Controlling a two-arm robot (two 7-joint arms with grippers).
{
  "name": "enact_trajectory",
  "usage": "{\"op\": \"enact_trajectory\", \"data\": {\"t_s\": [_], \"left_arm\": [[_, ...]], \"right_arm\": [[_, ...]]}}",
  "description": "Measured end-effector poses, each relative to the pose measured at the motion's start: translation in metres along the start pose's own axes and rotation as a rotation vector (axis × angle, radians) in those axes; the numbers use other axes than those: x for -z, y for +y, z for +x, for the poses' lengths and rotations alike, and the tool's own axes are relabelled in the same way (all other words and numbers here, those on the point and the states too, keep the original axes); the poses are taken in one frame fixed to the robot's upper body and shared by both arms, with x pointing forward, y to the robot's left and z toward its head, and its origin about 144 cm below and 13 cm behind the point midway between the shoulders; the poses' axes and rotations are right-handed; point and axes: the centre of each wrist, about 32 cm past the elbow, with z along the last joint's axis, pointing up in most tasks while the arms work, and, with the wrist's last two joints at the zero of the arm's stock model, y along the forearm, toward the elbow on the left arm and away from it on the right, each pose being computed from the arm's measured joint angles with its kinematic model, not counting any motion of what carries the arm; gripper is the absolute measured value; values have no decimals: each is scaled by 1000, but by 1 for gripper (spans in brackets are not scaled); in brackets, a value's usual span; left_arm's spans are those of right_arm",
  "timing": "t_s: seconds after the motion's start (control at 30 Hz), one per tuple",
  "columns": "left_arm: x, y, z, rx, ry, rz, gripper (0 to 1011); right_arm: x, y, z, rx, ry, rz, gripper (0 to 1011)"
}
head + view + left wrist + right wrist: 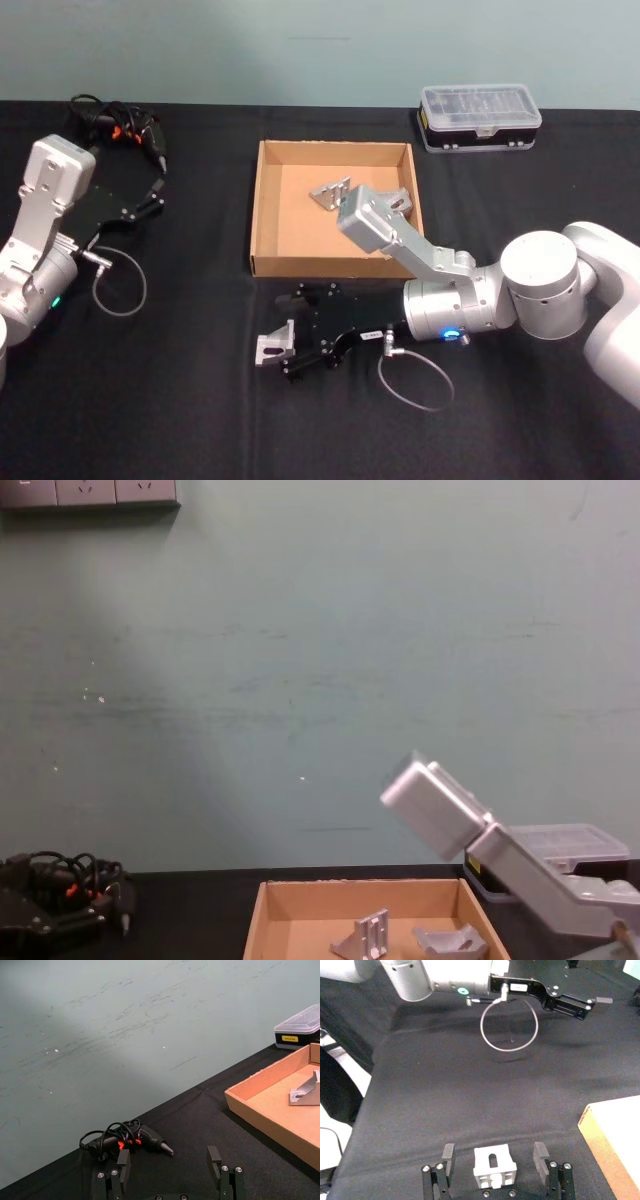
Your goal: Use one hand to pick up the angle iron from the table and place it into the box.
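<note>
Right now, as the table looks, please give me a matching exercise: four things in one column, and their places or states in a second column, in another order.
Things
1. case
2. hot glue gun
3. right gripper
4. left gripper

Places or states
A. back left of the table
B. in front of the box, fingers open on either side of an angle iron
C. back right of the table, beyond the box
D. left of the box, open, holding nothing

Pairs: 1-C, 2-A, 3-B, 4-D
</note>
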Motion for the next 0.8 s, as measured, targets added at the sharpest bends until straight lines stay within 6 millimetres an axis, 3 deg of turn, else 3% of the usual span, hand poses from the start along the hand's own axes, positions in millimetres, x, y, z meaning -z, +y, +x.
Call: {"op": "enact_trajectory", "data": {"t_s": [0.67,0.8], "left_arm": [[0,0,0,0,0,0,1000],[0,0,0,0,0,0,1000]], "right_arm": [[-4,11,-1,31,13,-50,999],[-4,10,-1,31,12,-49,932]]}}
